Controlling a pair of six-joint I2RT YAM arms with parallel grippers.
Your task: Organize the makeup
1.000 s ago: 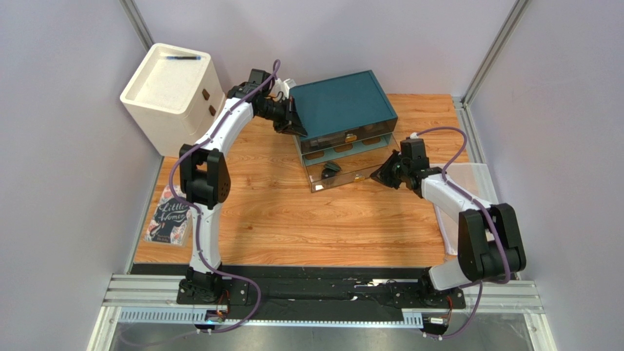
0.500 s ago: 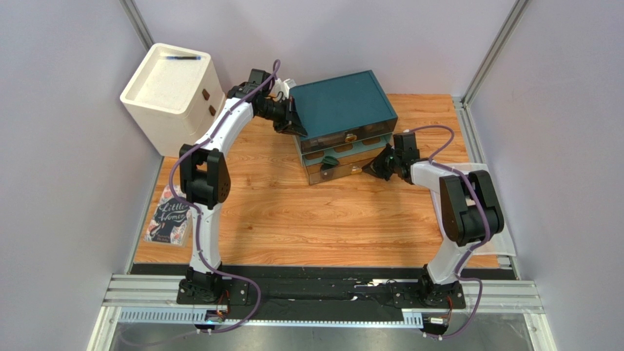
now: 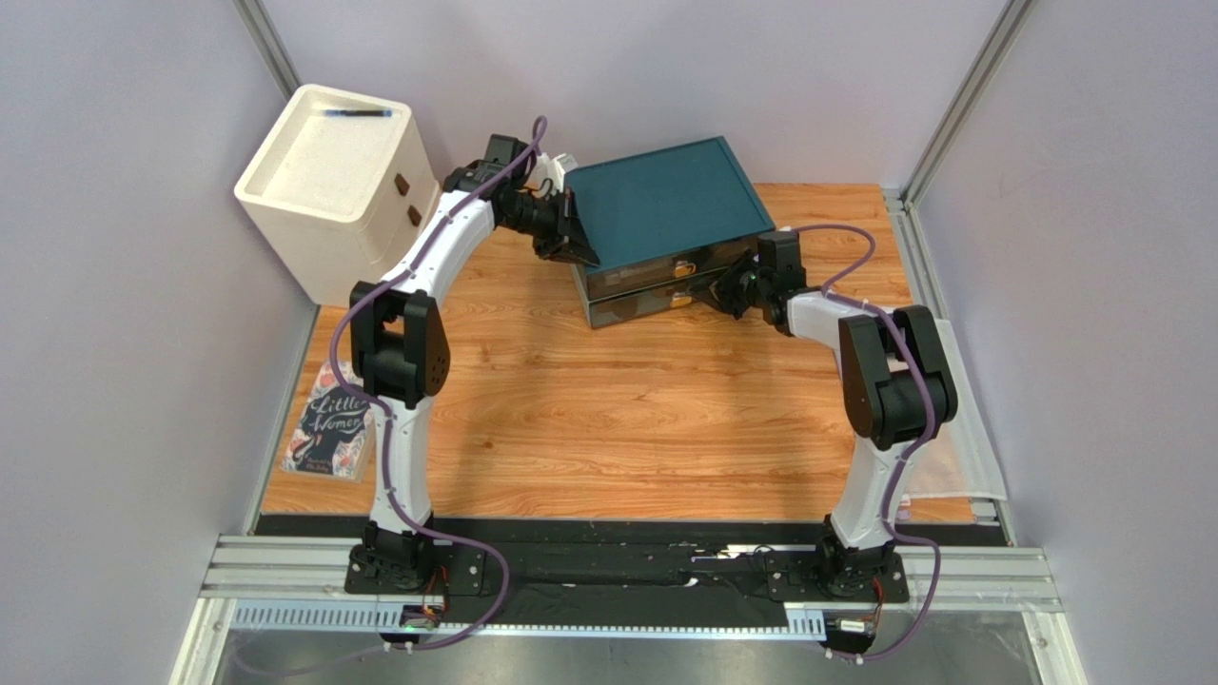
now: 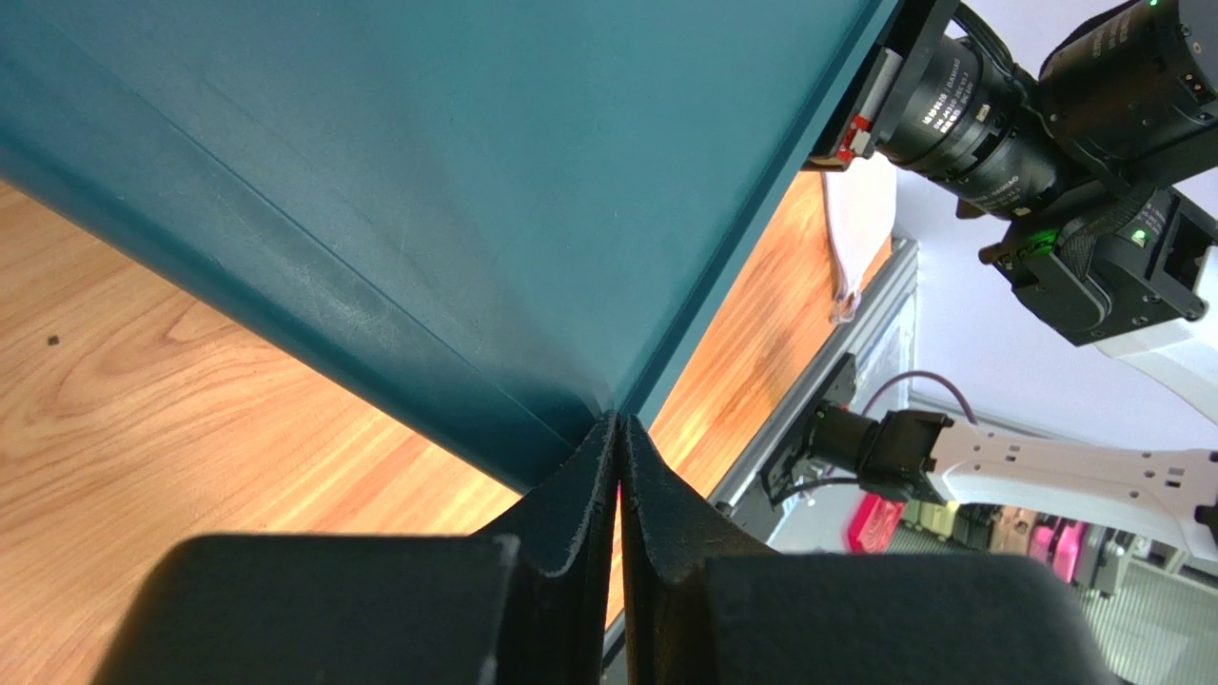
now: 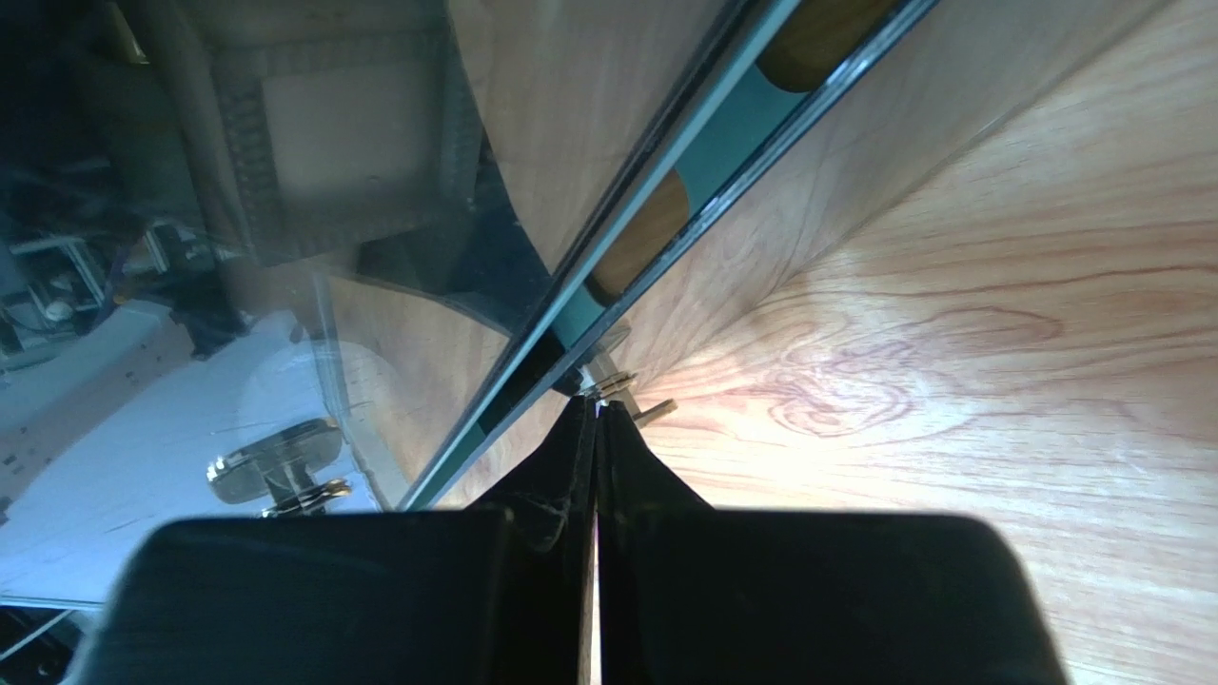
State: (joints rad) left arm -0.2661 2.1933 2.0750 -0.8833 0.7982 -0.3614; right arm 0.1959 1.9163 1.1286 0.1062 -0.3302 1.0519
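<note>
A teal drawer organizer (image 3: pixel 665 200) with clear drawer fronts stands at the back of the wooden table. Its lowest drawer (image 3: pixel 651 303) sits flush with the others. Dim tan shapes show behind the drawer fronts, but I cannot make out any single makeup item. My left gripper (image 3: pixel 579 246) is shut, and its tips (image 4: pixel 618 421) press on the organizer's teal left side (image 4: pixel 429 171). My right gripper (image 3: pixel 729 290) is shut, and its tips (image 5: pixel 596 407) touch the small metal knob (image 5: pixel 618 386) on the clear drawer front (image 5: pixel 429 328).
A cream box cabinet (image 3: pixel 336 179) with a pen (image 3: pixel 355 110) on top stands at the back left. A pink-covered book (image 3: pixel 332 421) lies at the table's left edge. A pale translucent sheet (image 3: pixel 961 428) lies along the right edge by the right arm.
The lowest drawer stood open with a dark round compact in it. My right gripper moved in toward the organizer and the drawer slid shut. The left arm stayed still.
</note>
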